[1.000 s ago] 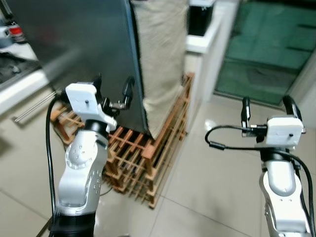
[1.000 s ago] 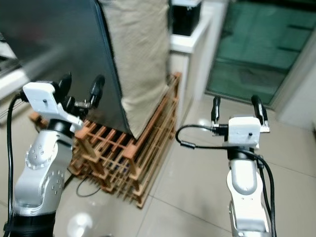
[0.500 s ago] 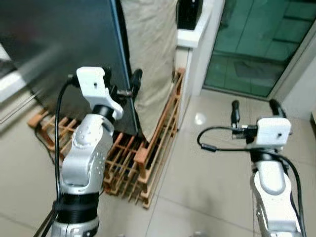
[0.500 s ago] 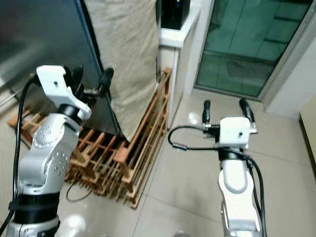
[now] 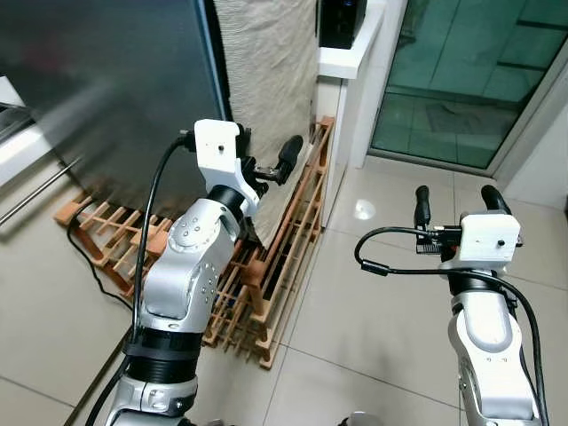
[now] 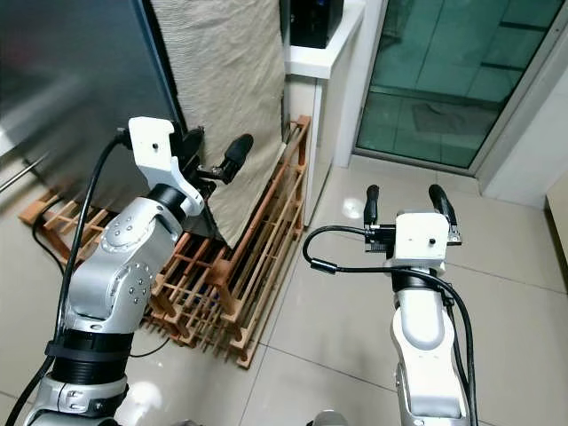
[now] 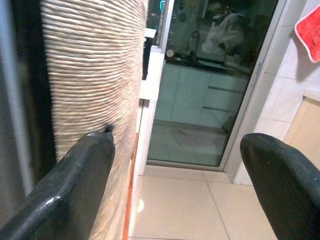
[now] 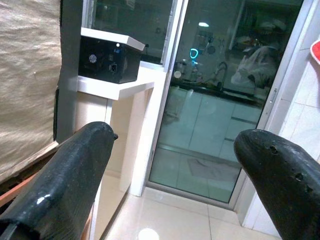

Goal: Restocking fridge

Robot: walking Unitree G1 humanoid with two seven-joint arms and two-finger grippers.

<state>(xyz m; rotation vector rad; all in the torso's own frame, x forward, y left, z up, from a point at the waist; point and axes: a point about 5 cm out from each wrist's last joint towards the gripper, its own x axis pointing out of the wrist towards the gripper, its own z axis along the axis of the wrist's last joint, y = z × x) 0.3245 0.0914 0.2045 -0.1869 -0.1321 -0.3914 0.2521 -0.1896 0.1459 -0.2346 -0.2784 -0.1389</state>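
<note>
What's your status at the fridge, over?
Left gripper open, raised beside the beige cloth at the dark fridge panel. Right gripper open, empty, over floor tiles. Wooden rack at the base, in the way.

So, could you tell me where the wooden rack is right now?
In the eye views, the wooden rack lies on the tiled floor ahead-left of the robot, beneath the beige woven cloth and the left gripper.

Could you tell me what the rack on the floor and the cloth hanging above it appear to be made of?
The rack looks like unpainted reddish-brown wood, judging by its square slats. The cloth seems a coarse beige woven fabric, perhaps burlap or linen, given its ribbed weave.
</note>
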